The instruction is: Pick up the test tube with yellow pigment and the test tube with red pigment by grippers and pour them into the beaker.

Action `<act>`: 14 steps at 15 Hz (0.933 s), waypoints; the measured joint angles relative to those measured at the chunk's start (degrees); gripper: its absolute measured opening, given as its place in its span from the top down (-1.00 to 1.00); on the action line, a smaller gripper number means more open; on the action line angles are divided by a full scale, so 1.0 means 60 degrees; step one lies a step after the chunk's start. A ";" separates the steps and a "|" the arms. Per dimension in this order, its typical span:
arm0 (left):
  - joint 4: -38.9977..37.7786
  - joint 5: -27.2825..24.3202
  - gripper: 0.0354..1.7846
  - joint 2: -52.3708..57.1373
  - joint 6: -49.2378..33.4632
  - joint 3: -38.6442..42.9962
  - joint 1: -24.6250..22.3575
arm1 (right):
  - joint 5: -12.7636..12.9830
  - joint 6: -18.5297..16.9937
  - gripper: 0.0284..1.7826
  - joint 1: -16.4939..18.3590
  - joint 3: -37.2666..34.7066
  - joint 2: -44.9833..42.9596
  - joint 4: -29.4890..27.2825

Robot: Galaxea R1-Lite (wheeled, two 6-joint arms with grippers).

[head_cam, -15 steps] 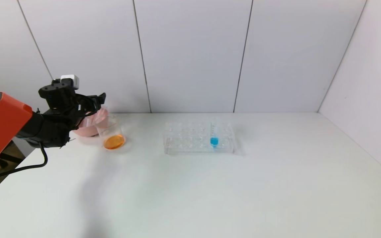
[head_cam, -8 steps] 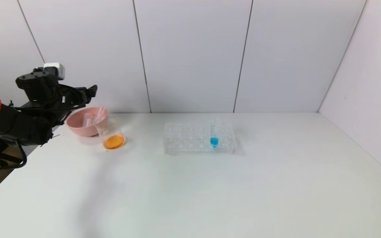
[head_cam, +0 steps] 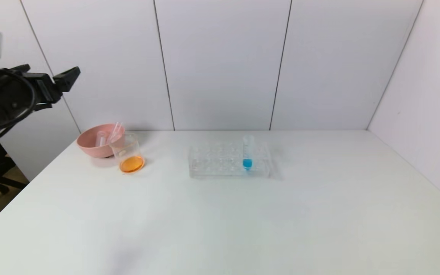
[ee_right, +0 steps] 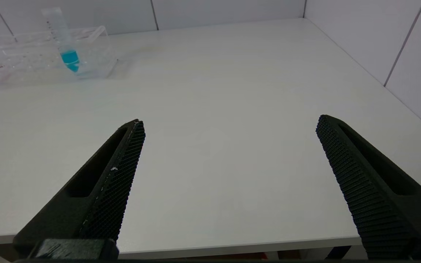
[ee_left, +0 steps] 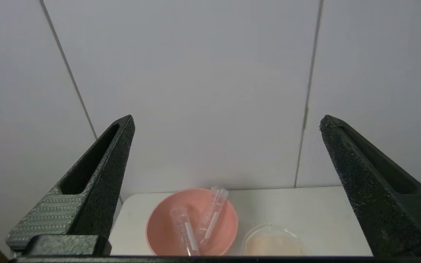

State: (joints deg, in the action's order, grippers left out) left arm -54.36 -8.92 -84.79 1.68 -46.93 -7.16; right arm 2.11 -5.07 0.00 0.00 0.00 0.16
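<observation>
Left gripper (head_cam: 65, 76): upper left of the head view, raised above the table's far-left corner, jaws spread wide, holding nothing. In its own wrist view (ee_left: 227, 120) the two black fingers (ee_left: 97, 182) frame the wall, with the bowl and beaker low in the picture between them.

Right gripper (ee_right: 230, 122): seen only in its own wrist view, jaws wide apart and empty, low over the near edge of the table (head_cam: 243, 221).

Pink bowl (head_cam: 90, 147): left of centre in the head view, on the table near the back wall, below and to the right of the left gripper and well apart from it. Two clear test tubes lie inside, leaning on the rim: one (ee_left: 212, 215) tilted with its mouth up, the other (ee_left: 183, 228) beside it. Both look emptied; which one held yellow pigment and which red cannot be told.

Beaker (head_cam: 128, 152): upright, touching or just beside the bowl on its right, with a shallow layer of orange liquid (head_cam: 131, 164) at the bottom. It shows faintly at the lower edge of the left wrist view (ee_left: 272, 243).

Clear tube rack (head_cam: 229, 160): centre of the head view, well apart from the beaker; upper left of the right wrist view (ee_right: 46, 54).

Blue-liquid tube (head_cam: 247, 152): upright in the rack's right part (ee_right: 64, 40).
</observation>
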 joint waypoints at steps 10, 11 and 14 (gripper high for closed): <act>0.3897 -0.2306 -0.98 0.8495 -0.0813 0.2229 0.0120 | 0.0000 0.0000 -0.92 0.0000 0.0000 0.0000 0.0000; 0.4604 -0.2546 -0.98 0.9275 -0.0931 0.2282 0.0219 | 0.0000 0.0000 -0.92 0.0000 0.0000 0.0000 0.0000; 0.6626 -0.2895 -0.98 1.1183 -0.0922 0.2351 0.1079 | 0.0000 0.0002 -0.92 0.0000 0.0000 0.0000 -0.0004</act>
State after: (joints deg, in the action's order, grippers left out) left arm -14.60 -26.30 -17.69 -3.85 -32.83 -0.68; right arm 2.11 -5.06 0.00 0.00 0.00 0.13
